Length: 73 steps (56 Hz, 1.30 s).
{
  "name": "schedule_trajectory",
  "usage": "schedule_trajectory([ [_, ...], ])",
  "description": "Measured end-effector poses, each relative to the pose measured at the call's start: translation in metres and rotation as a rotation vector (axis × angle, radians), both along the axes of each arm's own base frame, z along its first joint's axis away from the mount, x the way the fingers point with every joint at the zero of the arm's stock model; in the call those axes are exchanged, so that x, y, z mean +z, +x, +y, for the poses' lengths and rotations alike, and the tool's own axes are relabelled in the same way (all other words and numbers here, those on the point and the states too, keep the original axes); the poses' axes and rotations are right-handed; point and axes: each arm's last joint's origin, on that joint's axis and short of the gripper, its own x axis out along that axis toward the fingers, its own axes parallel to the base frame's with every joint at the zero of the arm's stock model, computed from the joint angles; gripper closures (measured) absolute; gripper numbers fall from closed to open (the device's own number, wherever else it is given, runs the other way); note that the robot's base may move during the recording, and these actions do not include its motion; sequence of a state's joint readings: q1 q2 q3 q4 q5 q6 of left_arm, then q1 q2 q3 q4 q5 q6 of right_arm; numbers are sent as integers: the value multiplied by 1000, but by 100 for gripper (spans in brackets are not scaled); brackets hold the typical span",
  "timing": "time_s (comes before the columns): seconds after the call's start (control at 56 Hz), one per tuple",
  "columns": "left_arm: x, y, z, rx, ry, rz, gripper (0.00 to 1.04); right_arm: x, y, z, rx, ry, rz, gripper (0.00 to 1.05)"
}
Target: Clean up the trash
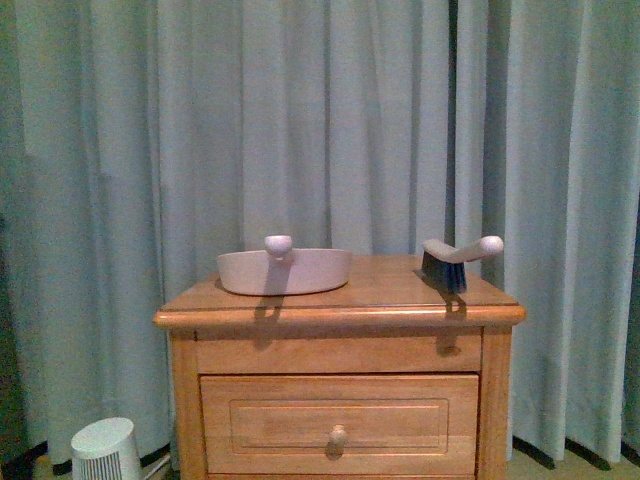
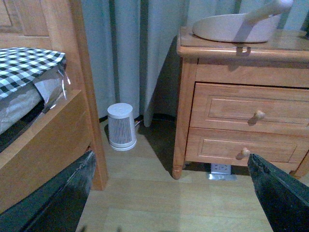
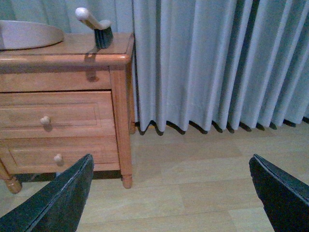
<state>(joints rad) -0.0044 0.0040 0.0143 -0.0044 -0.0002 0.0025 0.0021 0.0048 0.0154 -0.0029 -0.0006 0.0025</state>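
Note:
The trash wad shows in no view. A beige dustpan (image 1: 284, 270) lies on top of the wooden nightstand (image 1: 340, 300), handle up; it also shows in the left wrist view (image 2: 231, 26) and the right wrist view (image 3: 29, 35). A hand brush (image 1: 455, 260) with dark bristles lies at the nightstand's right; it also shows in the right wrist view (image 3: 96, 26). My left gripper (image 2: 169, 193) is open and empty above the wooden floor, left of the nightstand. My right gripper (image 3: 169, 193) is open and empty above the floor, right of the nightstand. Neither arm shows in the front view.
Pale blue curtains (image 1: 330, 120) hang behind the nightstand. A small white heater (image 2: 121, 126) stands on the floor between the nightstand and a wooden bed frame (image 2: 48, 130) with checked bedding (image 2: 24, 67). A power strip (image 2: 219, 169) lies under the nightstand.

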Motion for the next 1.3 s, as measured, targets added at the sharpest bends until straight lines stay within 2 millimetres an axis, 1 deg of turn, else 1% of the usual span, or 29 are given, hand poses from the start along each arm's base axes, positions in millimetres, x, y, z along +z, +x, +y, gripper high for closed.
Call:
schedule_trajectory([
  [1.231, 0, 0, 0, 0, 0, 0, 8, 0, 0, 0, 0, 0, 0, 7],
  [1.267, -1, 0, 0, -26, -18, 35, 8, 0, 0, 0, 0, 0, 0, 7],
  [1.302, -1, 1, -1, -71, -57, 136, 8, 0, 0, 0, 0, 0, 0, 7],
])
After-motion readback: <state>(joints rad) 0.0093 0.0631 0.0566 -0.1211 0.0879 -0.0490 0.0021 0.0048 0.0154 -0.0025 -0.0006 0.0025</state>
